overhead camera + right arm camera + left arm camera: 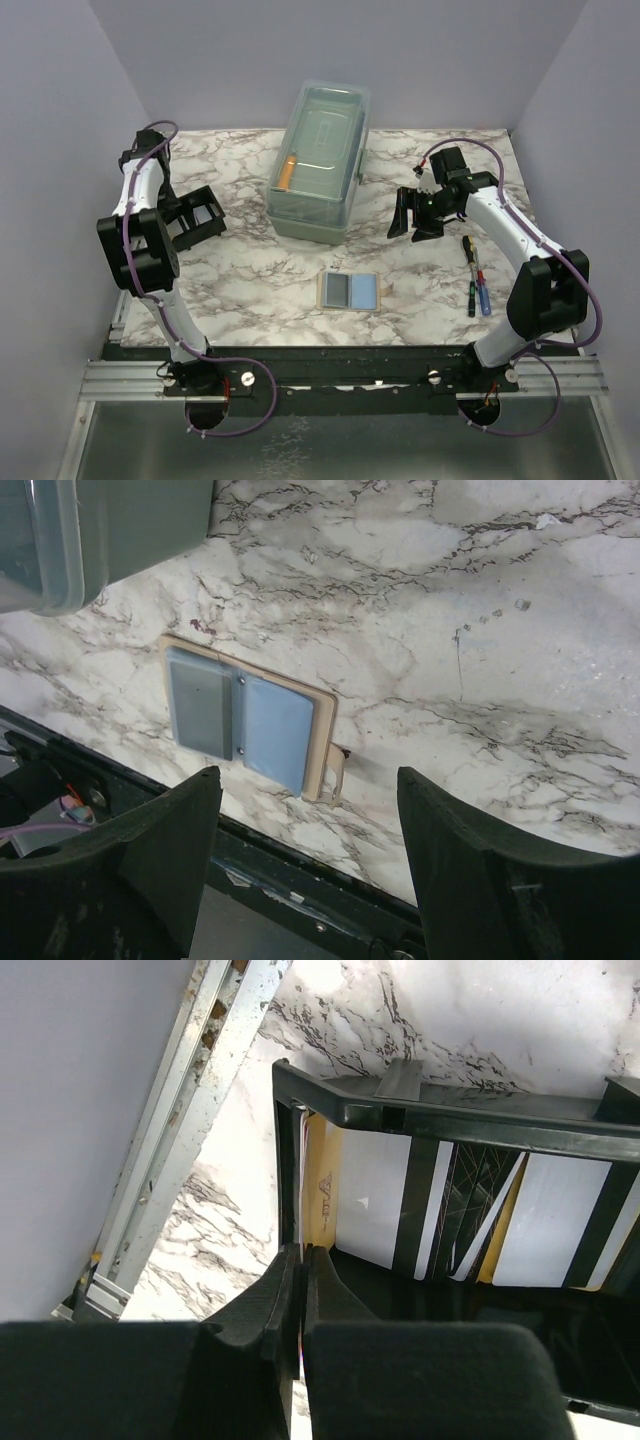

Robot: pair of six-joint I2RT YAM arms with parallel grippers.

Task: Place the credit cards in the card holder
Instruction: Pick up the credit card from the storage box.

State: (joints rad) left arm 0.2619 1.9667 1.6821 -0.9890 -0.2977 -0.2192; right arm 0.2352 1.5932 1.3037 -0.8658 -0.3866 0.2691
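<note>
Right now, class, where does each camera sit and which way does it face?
Top external: above and behind, looking down on the marble table; both arms show.
Left wrist: past the shut left gripper, into the black box of cards.
Right wrist: past the open right gripper, down at dark grey and light blue plastic sleeves in an open tan card holder.
Shared: top and right wrist show the card holder.

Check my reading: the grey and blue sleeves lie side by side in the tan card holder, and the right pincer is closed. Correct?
No: the right wrist view shows the right pincer open. The grey sleeve and blue sleeve do lie side by side in the tan card holder.
</note>
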